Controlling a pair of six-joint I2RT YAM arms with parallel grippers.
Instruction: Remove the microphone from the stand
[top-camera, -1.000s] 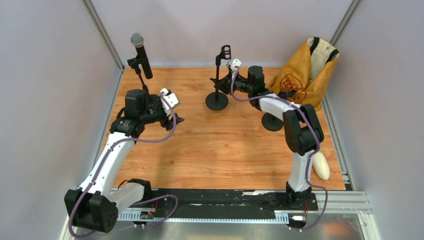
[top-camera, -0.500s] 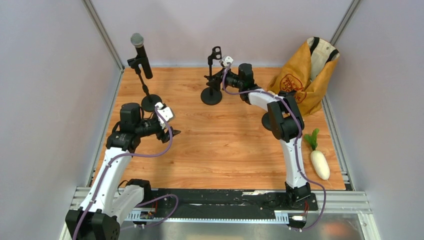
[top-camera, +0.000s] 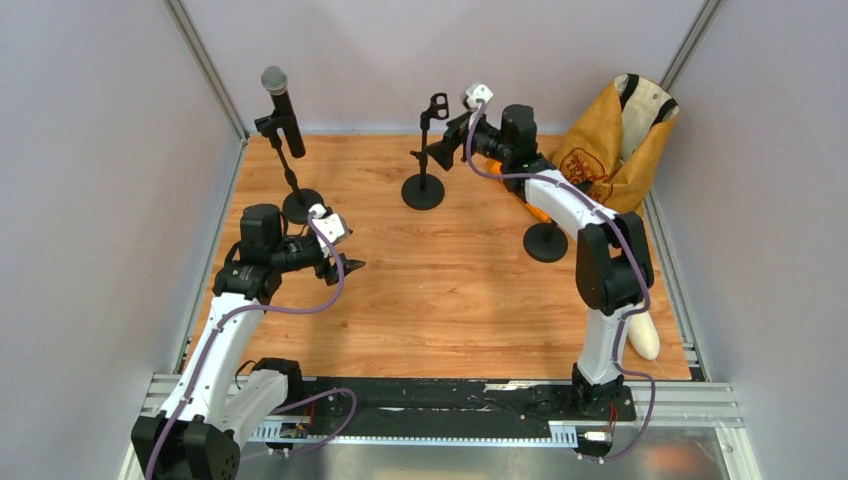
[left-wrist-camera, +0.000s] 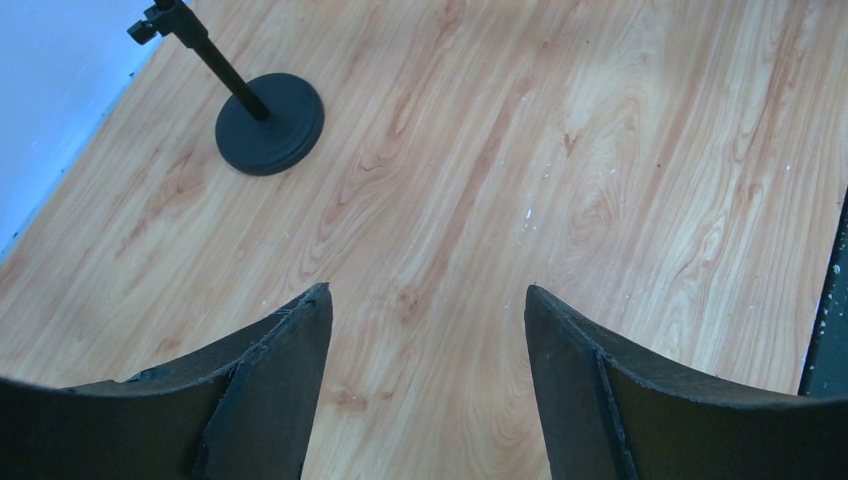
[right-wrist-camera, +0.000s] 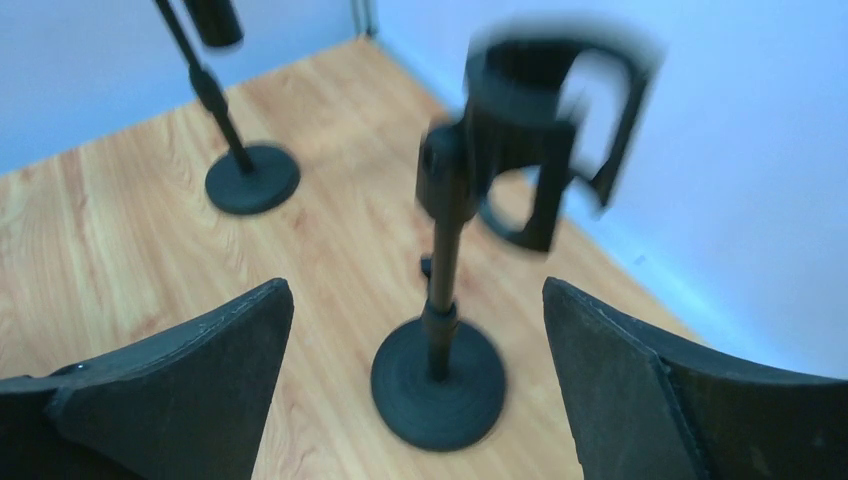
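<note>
Jaws on both arms are spread wide, nothing held. Right gripper (right-wrist-camera: 415, 288) faces the empty stand (right-wrist-camera: 440, 300), whose pole shows in the gap ahead of the fingers. No contact visible. That stand's clip (right-wrist-camera: 545, 140) is blurred and holds nothing. Left gripper (left-wrist-camera: 428, 300) hangs over bare table (left-wrist-camera: 600, 150), angled away from the mic stand's base (left-wrist-camera: 270, 125), well apart from it.

Outward: microphone (top-camera: 283, 108) sits in the mic stand (top-camera: 293, 170) at the back-left corner, near the wall, grille up, tilted slightly.

Handling, as a guess: mic prob. rigid and fairly dense for its size, w/ a smooth tapered body, so it may slip under a light pinch. Grille is the dent-prone part, so avoid it. Best hold looks like the handle just above the holder, below the grille, pulling along the mic's own axis. Holder likely grips by friction and the base is small, so the stand may lift or tip w/ the mic. Other gripper could pin the pole. Left arm is the nearer one.
</note>
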